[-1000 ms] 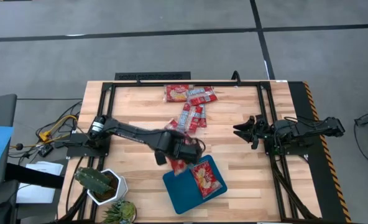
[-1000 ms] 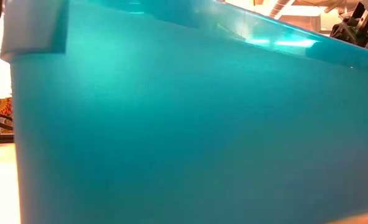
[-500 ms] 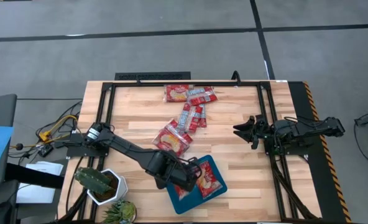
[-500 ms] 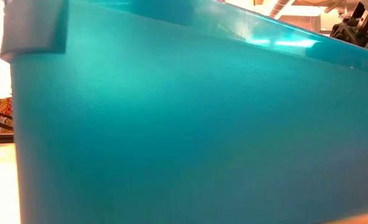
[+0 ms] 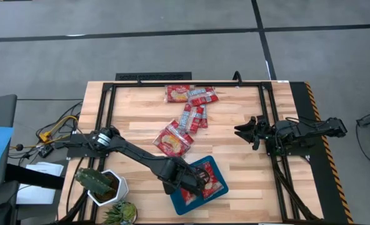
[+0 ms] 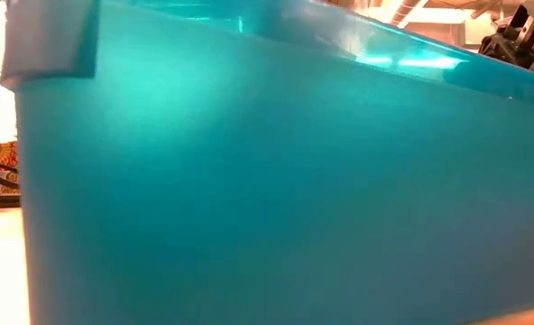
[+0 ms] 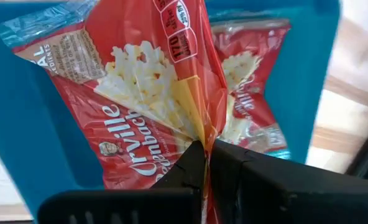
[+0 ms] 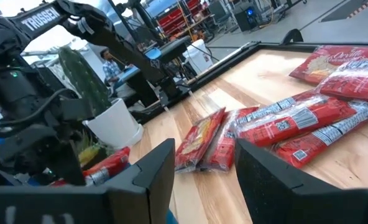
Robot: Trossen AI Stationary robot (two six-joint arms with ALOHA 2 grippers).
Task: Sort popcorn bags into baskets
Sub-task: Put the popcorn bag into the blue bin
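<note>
Grey concrete floor surrounds a wooden tabletop (image 5: 235,169) seen from above, with a cactus in a white pot (image 5: 100,184) at the lower left of the frame. A teal tray (image 5: 175,199) sits at the lower centre of the tabletop, one wide popcorn bag (image 5: 211,178) already lying flat in it.

From the left, the left arm reaches across, and the left gripper (image 5: 194,183) hangs over the tray. Its jaws are pinched tight on a second wide bag (image 7: 140,93), which the wrist view shows dangling above the tray floor, partly over the bag already there.

More bags wait on the tabletop: two wide ones (image 5: 172,140) just above the tray, a group of narrow packets (image 5: 194,117) at centre, and another cluster (image 5: 190,94) near the top edge.

At the right side of the frame, the right gripper (image 5: 244,131) waits, jaws about half open and holding nothing.

This looks like the drop-off step. The next move seems to call for lowering a little and spreading the jaws so the bag lands flat inside the rim, not draped over it.
</note>
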